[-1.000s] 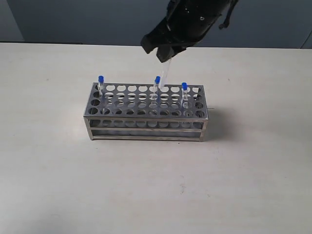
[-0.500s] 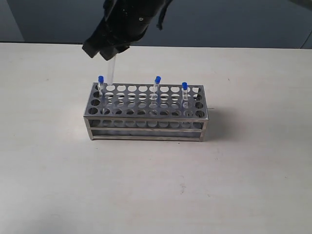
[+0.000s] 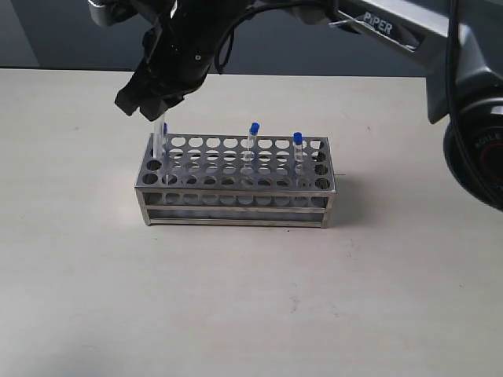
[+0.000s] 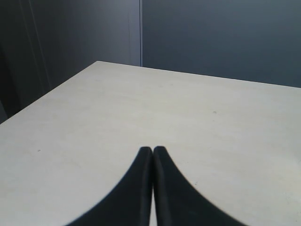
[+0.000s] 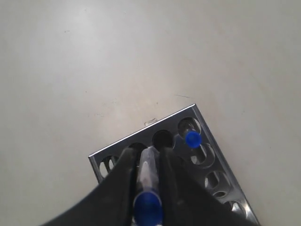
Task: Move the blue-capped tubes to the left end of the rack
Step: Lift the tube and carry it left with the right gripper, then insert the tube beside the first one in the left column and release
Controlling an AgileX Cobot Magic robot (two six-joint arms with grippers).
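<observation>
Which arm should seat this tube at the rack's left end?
Right. The right claw grips a blue-capped tube above the rack's left-end holes, beside a seated tube. The left claw is shut on nothing, seeing only table.

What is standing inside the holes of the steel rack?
Three blue-capped tubes: left end, middle, right. The right end effector holds a fourth tube over the left end; its tip is hidden.

Right gripper [image 5: 147, 157] pinched, left gripper [image 4: 153, 151] closed
</observation>
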